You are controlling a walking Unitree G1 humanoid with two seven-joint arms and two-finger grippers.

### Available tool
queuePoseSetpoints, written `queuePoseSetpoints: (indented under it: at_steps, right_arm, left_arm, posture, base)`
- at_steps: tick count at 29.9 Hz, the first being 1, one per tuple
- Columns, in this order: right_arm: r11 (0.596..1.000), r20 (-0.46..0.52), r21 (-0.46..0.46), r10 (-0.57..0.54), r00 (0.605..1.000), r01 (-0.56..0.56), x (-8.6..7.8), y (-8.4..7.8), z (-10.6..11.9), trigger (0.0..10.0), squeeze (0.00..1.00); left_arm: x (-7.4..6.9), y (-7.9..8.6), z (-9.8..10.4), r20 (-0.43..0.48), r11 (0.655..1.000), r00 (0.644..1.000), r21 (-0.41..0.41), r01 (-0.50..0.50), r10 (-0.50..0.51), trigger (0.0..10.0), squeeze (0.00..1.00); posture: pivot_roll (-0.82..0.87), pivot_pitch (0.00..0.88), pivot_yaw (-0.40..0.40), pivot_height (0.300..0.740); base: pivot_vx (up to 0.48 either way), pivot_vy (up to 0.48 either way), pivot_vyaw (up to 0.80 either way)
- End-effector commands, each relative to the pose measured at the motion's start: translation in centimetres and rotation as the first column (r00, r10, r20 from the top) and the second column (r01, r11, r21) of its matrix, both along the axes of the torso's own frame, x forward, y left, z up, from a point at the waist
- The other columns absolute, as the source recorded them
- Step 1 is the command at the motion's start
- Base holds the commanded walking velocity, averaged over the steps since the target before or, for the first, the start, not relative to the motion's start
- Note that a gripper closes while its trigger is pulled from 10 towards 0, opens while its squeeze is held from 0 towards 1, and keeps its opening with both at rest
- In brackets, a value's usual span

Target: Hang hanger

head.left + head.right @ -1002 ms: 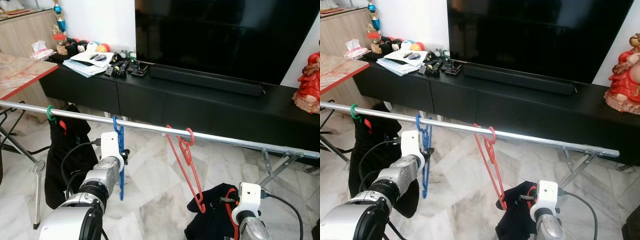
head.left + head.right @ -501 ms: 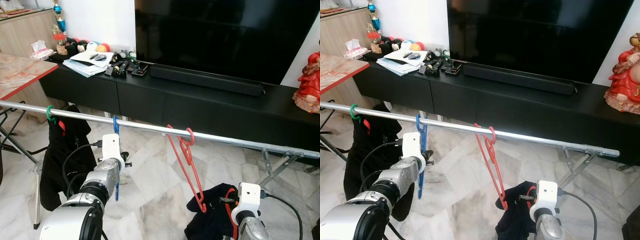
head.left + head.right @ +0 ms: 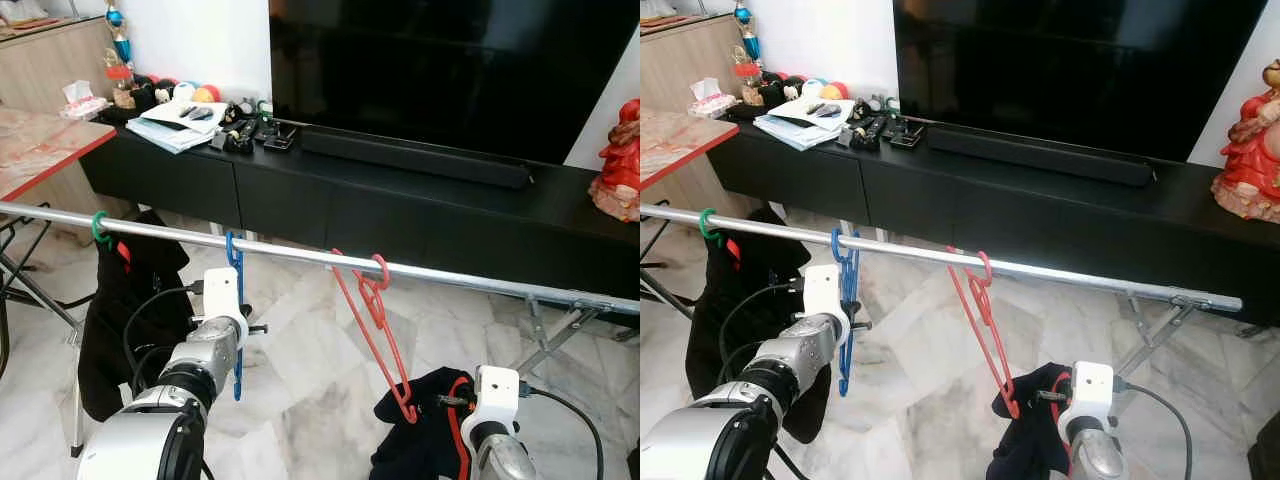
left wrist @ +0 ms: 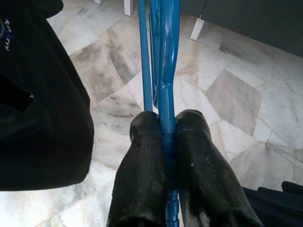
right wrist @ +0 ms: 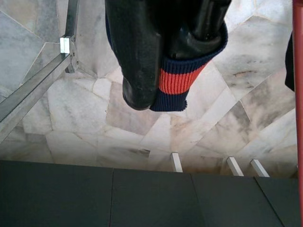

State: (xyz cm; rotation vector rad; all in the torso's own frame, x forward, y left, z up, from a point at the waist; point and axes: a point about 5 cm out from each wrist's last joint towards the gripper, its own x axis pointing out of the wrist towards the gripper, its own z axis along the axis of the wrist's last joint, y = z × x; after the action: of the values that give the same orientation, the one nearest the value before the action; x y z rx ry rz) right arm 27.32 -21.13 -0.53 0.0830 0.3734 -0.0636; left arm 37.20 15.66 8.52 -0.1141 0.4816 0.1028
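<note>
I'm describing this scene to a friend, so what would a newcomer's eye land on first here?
Probably the silver rail crossing the room, with a blue hanger hooked on it and pinched by the left hand. A red hanger hangs farther right, and the right hand grips a dark garment with a red-striped cuff. Behind stands a big black TV.

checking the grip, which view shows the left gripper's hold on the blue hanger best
The left wrist view: both black fingers press the blue hanger between them. The eye views show the left gripper beside it, its hook over the metal rail, the pinch hidden.
</note>
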Motion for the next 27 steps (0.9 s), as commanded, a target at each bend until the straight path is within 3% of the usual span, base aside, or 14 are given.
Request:
queuePoseSetpoints:
  at_steps: [1, 6, 10, 17, 26, 27]
  right_arm:
    - [1.000, 0.008, 0.000, 0.002, 1.000, -0.002, 0.2, 0.2, 0.2, 10.0, 0.00]
    - [1.000, 0.008, 0.004, 0.004, 1.000, -0.004, 0.2, 0.3, 0.1, 10.0, 0.00]
    - [1.000, 0.010, 0.005, 0.003, 1.000, -0.003, 0.1, 0.3, 0.1, 10.0, 0.00]
    - [1.000, 0.010, 0.004, 0.007, 1.000, -0.007, 0.1, 0.3, 0.0, 10.0, 0.00]
    - [1.000, 0.012, 0.004, 0.009, 1.000, -0.010, -0.1, 0.1, 0.0, 10.0, 0.00]
    - [1.000, 0.012, 0.002, 0.011, 1.000, -0.011, -0.1, 0.0, 0.0, 10.0, 0.00]
  left_arm:
    - [0.0, 0.1, -0.1, -0.023, 1.000, 1.000, 0.026, 0.013, -0.012, 0.0, 0.00]
    - [-0.2, 0.6, -0.3, -0.021, 0.997, 1.000, 0.072, 0.024, -0.022, 0.0, 0.00]
    - [0.2, 1.0, 0.8, 0.076, 0.983, 0.993, 0.165, 0.081, -0.094, 0.0, 0.00]
    - [0.0, 1.3, 0.9, 0.104, 0.967, 0.983, 0.223, 0.125, -0.152, 0.0, 0.00]
    - [-1.6, 1.6, 0.9, 0.221, 0.944, 0.934, 0.244, 0.224, -0.279, 0.0, 0.00]
    - [-2.5, 1.8, 0.8, 0.239, 0.933, 0.921, 0.268, 0.242, -0.308, 0.0, 0.00]
  posture:
    - [0.10, 0.000, -0.006, 0.740]
    - [0.10, 0.000, -0.006, 0.740]
    - [0.11, 0.000, -0.012, 0.740]
    - [0.11, 0.000, -0.016, 0.740]
    - [0.12, 0.000, -0.024, 0.740]
    - [0.12, 0.000, -0.028, 0.740]
  base:
    - [0.000, 0.000, 0.00]
    - [0.000, 0.000, 0.00]
    - [0.000, 0.000, 0.00]
    - [0.000, 0.000, 0.00]
    - [0.000, 0.000, 0.00]
    - [0.000, 0.000, 0.00]
